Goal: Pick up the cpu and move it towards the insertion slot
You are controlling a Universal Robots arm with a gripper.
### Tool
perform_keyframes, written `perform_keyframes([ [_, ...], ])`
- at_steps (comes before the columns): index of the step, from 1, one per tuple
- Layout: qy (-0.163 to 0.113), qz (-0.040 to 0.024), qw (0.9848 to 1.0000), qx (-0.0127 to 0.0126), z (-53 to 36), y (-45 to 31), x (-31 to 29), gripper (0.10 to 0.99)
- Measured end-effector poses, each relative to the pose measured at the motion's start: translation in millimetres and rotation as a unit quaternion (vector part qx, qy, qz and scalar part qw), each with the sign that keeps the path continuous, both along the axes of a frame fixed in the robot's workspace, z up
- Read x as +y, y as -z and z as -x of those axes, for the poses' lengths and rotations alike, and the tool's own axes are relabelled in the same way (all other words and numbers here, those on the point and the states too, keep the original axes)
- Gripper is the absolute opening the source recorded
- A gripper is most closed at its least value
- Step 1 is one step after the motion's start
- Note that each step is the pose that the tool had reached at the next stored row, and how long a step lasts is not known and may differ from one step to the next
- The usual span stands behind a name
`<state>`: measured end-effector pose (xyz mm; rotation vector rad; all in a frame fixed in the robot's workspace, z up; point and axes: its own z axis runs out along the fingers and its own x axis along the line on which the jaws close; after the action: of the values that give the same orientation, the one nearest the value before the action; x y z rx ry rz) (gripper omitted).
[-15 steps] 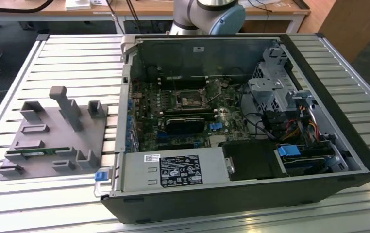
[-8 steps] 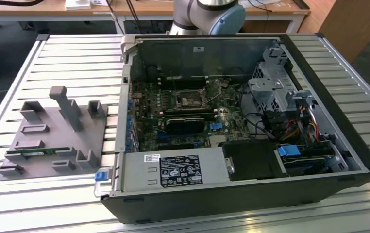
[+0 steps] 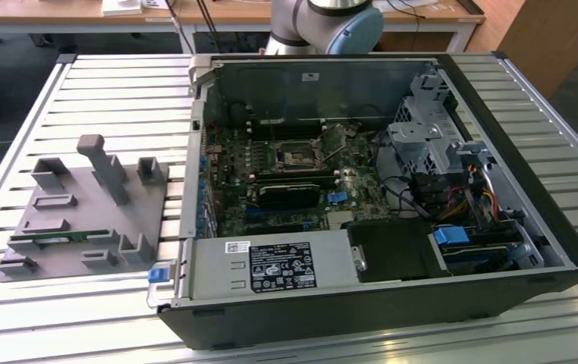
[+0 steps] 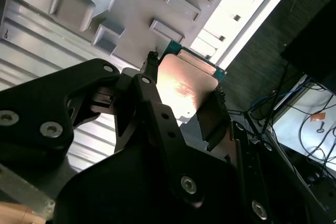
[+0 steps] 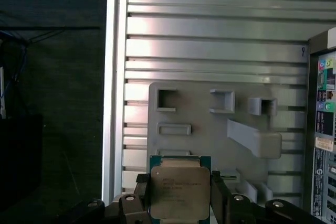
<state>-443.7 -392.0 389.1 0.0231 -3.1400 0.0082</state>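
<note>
Silvery cpu (image 5: 178, 195) is clamped in the gripper (image 5: 179, 188) above the grey tray (image 5: 199, 116) in both wrist views. Exterior view adds the open computer case (image 3: 319, 83), with the arm (image 3: 330, 23) cropped.

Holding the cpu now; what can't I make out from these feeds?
- First wrist view: the picture's edge cuts off part of the cpu, gripped in the hand.
- Second wrist view: the hand's black body covers part of the cpu.
- Exterior view: the insertion slot is too small to judge pins or latch.
</note>
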Motion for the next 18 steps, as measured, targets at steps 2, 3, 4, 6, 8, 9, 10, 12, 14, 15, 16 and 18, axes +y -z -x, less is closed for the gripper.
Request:
perform_keyframes([
  [2,0.000,0.0001,1.0000,0.0001,0.0,-2.2,0.7,0.545],
  [3,0.000,0.0001,1.0000,0.0000,0.0,-3.3,0.7,0.545],
  [4,0.000,0.0001,1.0000,0.0000,0.0,-4.6,0.7,0.545],
  [6,0.000,0.0001,1.0000,0.0000,0.0,-6.7,0.8,0.545],
  [8,0.000,0.0001,1.0000,0.0000,0.0,-9.2,0.9,0.545],
  [9,0.000,0.0001,1.0000,0.0000,0.0,-10.7,0.9,0.545],
  [10,0.000,0.0001,1.0000,0.0000,0.0,-11.9,1.0,0.545],
  [12,0.000,0.0001,1.0000,0.0000,0.0,-14.2,1.3,0.545],
  [14,0.000,0.0000,1.0000,-0.0001,0.1,-15.8,1.3,0.545],
  [15,0.000,0.0001,1.0000,-0.0001,-0.1,-16.4,1.4,0.545],
  [16,0.000,0.0001,1.0000,0.0000,-0.6,-16.6,1.4,0.545],
  [18,0.000,0.0001,1.0000,0.0000,-1.9,-16.6,1.3,0.545],
])
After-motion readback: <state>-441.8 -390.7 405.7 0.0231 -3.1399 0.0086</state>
